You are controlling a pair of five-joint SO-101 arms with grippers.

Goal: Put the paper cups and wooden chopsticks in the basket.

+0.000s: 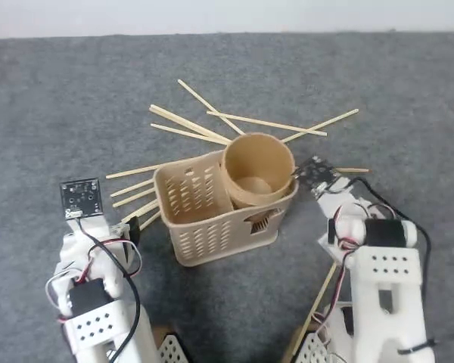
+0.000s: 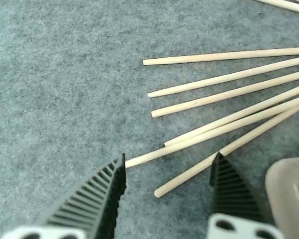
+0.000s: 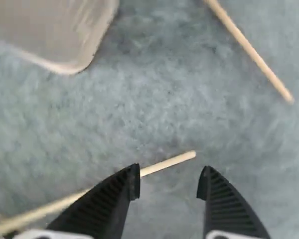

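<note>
The left arm [image 1: 91, 295] sits nearest, at the front left corner of the basket [image 1: 212, 227]. Its jaws are spread wide and hang low over the grey surface [image 1: 53, 98]. The near ends of two chopsticks [image 2: 189, 172] lie below the gap between the jaws. They belong to a fan of sticks [image 1: 132, 189] lying flat to the left of the basket, with their far ends running toward its wall.

The right arm [image 1: 382, 272] stands at the basket's front right, and its jaws are also parted. The tip of one chopstick [image 3: 167, 163] lies in the gap between them (whether it touches either jaw cannot be told). A long stick [image 1: 321, 299] lies on the surface alongside this arm, front right of the basket.

The basket stands upright between the arms. A paper cup [image 1: 257, 178] sits in its right rear part, mouth up, with its rim above the basket's.

Behind the basket, a loose scatter [image 1: 212, 121] of sticks lies crossed on the surface. One short end [image 1: 352, 170] shows to the basket's right.
</note>
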